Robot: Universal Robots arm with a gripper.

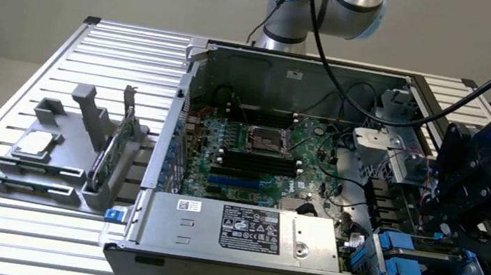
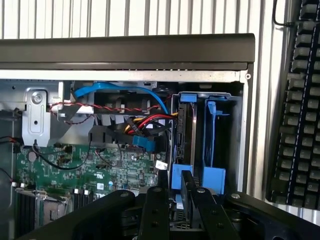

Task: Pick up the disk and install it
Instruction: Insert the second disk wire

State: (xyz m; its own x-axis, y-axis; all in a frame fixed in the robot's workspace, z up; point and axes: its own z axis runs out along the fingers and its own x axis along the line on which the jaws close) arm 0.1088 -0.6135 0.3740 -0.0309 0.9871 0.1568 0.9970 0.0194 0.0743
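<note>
Slatted metal table [image 1: 36, 84] carries an open grey computer case [image 1: 304, 271] with a green motherboard [image 1: 253, 152] inside. At the case's corner on the exterior view's right, the black gripper [image 2: 175, 197] hangs over the drive bay, its fingers [image 2: 156, 210] part open above the blue-framed silver-grey disk [image 2: 186, 150], which stands on edge in a bay slot beside a blue carrier [image 2: 212, 145].

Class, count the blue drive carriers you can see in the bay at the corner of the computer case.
2. One blue carrier holds the disk upright in the bay; the second blue carrier stands beside it, nearer the case's side wall. Others may be hidden below.
</note>
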